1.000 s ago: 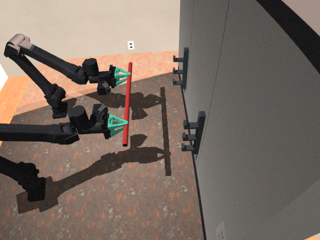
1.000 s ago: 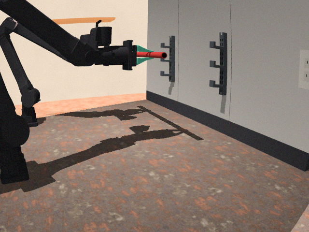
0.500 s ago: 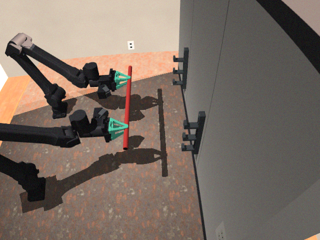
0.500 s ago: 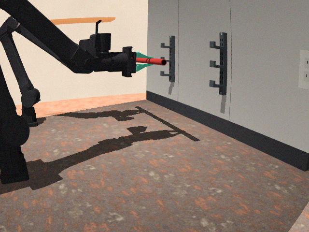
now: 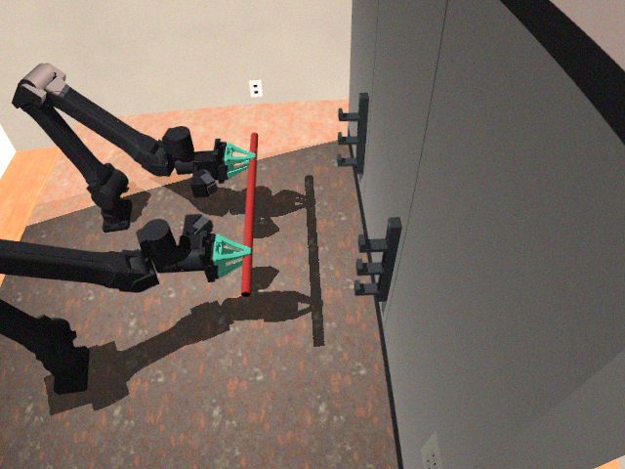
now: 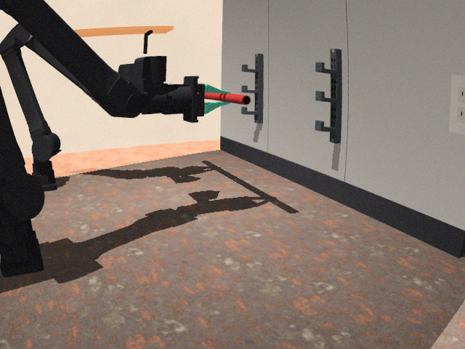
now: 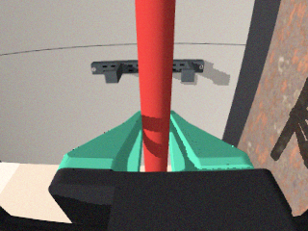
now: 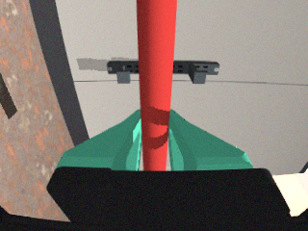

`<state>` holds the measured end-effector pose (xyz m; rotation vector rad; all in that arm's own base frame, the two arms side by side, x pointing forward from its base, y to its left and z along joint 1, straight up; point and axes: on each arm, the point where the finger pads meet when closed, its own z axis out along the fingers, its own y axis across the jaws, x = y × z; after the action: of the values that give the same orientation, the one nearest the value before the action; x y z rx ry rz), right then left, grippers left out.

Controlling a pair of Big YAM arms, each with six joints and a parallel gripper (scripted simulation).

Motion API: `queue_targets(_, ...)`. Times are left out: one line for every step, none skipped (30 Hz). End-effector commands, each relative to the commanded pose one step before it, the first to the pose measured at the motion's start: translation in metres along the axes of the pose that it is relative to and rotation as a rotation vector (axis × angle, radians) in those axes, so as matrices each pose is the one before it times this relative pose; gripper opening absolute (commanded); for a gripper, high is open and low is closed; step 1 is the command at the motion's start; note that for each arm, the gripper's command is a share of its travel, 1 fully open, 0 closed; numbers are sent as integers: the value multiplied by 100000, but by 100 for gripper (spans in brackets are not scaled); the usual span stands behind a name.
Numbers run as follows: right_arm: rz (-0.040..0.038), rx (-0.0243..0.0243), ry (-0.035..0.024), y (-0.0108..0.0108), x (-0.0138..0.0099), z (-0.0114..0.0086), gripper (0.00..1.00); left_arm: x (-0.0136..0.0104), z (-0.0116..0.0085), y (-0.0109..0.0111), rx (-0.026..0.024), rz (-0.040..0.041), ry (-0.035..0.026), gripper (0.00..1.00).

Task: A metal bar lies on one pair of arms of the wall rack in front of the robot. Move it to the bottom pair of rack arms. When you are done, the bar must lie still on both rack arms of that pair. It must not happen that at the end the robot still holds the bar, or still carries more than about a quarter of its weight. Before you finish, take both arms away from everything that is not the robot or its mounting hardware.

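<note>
Already off the rack [image 5: 393, 252] [image 6: 335, 94] [image 7: 98, 67] [image 8: 212, 68], the bar [image 5: 250, 201] [image 6: 238, 98] [image 7: 156, 58] [image 8: 156, 58] hung clamped in my left pincer [image 5: 254, 155] [image 7: 155, 117] and right pincer [image 5: 249, 250] [image 6: 227, 97] [image 8: 155, 115]; placing and release remained.

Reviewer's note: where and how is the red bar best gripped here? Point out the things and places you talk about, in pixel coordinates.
Probably inboard of each end, from the robot's side opposite the rack [image 5: 393, 252] [image 6: 335, 94], fingers above and below. The red bar [image 5: 249, 201] [image 6: 240, 98] [image 7: 156, 63] [image 8: 157, 63] is long, round and straight, lying crosswise, so two spread grips should limit tipping. Both grippers hold it that way.

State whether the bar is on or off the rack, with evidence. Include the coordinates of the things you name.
Off: the red bar [image 5: 249, 201] [image 6: 235, 98] [image 7: 155, 72] [image 8: 156, 72] crosses both grippers' jaws, away from the rack arms [image 5: 370, 245] [image 6: 322, 126].
</note>
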<state>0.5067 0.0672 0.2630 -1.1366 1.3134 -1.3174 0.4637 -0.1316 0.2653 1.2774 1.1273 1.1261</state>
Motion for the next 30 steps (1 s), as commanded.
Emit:
queue_targets(1081, 4387, 1703, -907, 748, 96, 0, 257, 268, 1183, -5071, -1185, 1759, 0)
queue_targets(0, 0, 0, 100, 1, -8, 0, 0, -12, -111, 0, 0, 0, 0)
queue_targets(0, 0, 0, 0, 0, 0, 0, 0, 0, 0, 0, 0, 0, 0)
queue_targets(0, 0, 0, 0, 0, 0, 0, 0, 0, 0, 0, 0, 0, 0)
queue_targets(0, 0, 0, 89, 0, -5, 0, 1, -7, -99, 0, 0, 0, 0)
queue_targets(0, 0, 0, 89, 0, -5, 0, 1, -7, -99, 0, 0, 0, 0)
queue_targets(0, 0, 0, 89, 0, -5, 0, 1, -7, -99, 0, 0, 0, 0)
queue_targets(0, 0, 0, 89, 0, -5, 0, 1, -7, -99, 0, 0, 0, 0)
queue_targets(0, 0, 0, 89, 0, -5, 0, 1, -7, -99, 0, 0, 0, 0)
queue_targets(0, 0, 0, 89, 0, -5, 0, 1, -7, -99, 0, 0, 0, 0)
queue_targets(0, 0, 0, 89, 0, -5, 0, 1, -7, -99, 0, 0, 0, 0)
queue_targets(0, 0, 0, 89, 0, -5, 0, 1, -7, -99, 0, 0, 0, 0)
queue_targets(0, 0, 0, 89, 0, -5, 0, 1, -7, -99, 0, 0, 0, 0)
queue_targets(0, 0, 0, 89, 0, -5, 0, 1, -7, -99, 0, 0, 0, 0)
queue_targets(0, 0, 0, 89, 0, -5, 0, 1, -7, -99, 0, 0, 0, 0)
queue_targets(0, 0, 0, 89, 0, -5, 0, 1, -7, -99, 0, 0, 0, 0)
queue_targets(0, 0, 0, 89, 0, -5, 0, 1, -7, -99, 0, 0, 0, 0)
queue_targets(0, 0, 0, 89, 0, -5, 0, 1, -7, -99, 0, 0, 0, 0)
queue_targets(0, 0, 0, 89, 0, -5, 0, 1, -7, -99, 0, 0, 0, 0)
queue_targets(0, 0, 0, 0, 0, 0, 0, 0, 0, 0, 0, 0, 0, 0)
queue_targets(0, 0, 0, 0, 0, 0, 0, 0, 0, 0, 0, 0, 0, 0)
queue_targets(0, 0, 0, 84, 0, -4, 0, 1, -5, -93, 0, 0, 0, 0)
queue_targets(0, 0, 0, 84, 0, -4, 0, 1, -5, -93, 0, 0, 0, 0)
queue_targets(0, 0, 0, 84, 0, -4, 0, 1, -5, -93, 0, 0, 0, 0)
queue_targets(0, 0, 0, 84, 0, -4, 0, 1, -5, -93, 0, 0, 0, 0)
queue_targets(0, 0, 0, 84, 0, -4, 0, 1, -5, -93, 0, 0, 0, 0)
queue_targets(0, 0, 0, 84, 0, -4, 0, 1, -5, -93, 0, 0, 0, 0)
queue_targets(0, 0, 0, 84, 0, -4, 0, 1, -5, -93, 0, 0, 0, 0)
queue_targets(0, 0, 0, 84, 0, -4, 0, 1, -5, -93, 0, 0, 0, 0)
queue_targets(0, 0, 0, 84, 0, -4, 0, 1, -5, -93, 0, 0, 0, 0)
